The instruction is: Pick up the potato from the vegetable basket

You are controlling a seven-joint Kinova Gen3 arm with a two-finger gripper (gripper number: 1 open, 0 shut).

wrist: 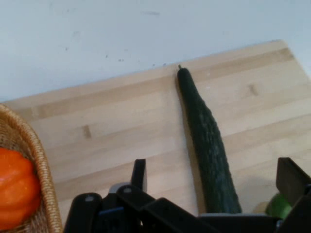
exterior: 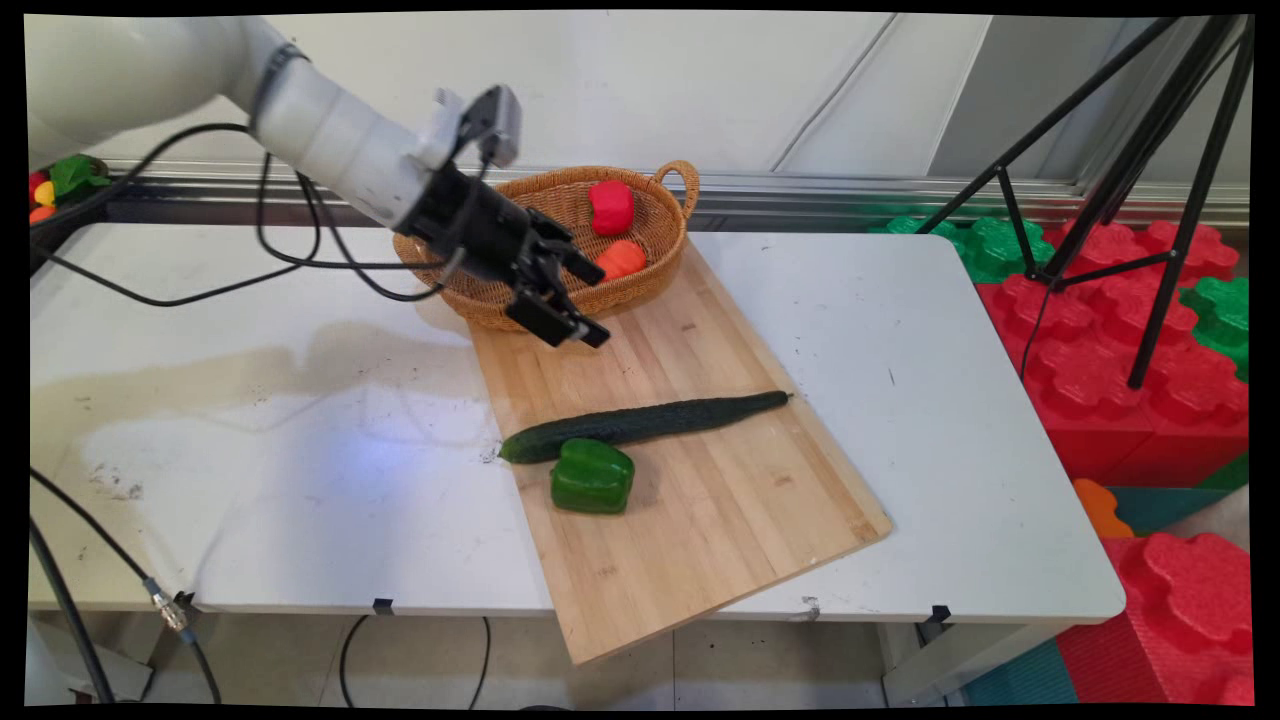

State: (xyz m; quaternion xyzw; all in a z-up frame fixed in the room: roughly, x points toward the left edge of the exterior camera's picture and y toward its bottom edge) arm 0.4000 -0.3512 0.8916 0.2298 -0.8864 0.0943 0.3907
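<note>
While no object is held, your black two-finger gripper (exterior: 572,300) hangs in the air with its jaws spread wide and nothing between them, poised above the far end of the pale wooden cutting board (exterior: 700,490), just in front of the woven wicker basket (exterior: 660,215). Nearest to it on the board is the long dark green cucumber (exterior: 645,424), which lies flat across the board's middle, well apart from the fingers; in the hand view the same cucumber (wrist: 208,145) runs up between the two raised fingers (wrist: 139,174), its thin tip pointing toward the board's far edge. Touching or just beside the cucumber's thick end sits the green bell pepper (exterior: 592,477), also on the board. Behind the gripper, the basket holds a red bell pepper (exterior: 611,206) and an orange rounded vegetable (exterior: 621,259); the latter appears at the left edge of the hand view (wrist: 17,187). You will note that two items are thus inside the basket and two remain on the board, untouched. All rest on the white table (exterior: 950,400), beyond whose right edge stand red and green foam blocks (exterior: 1110,330) and a black tripod (exterior: 1160,180).
</note>
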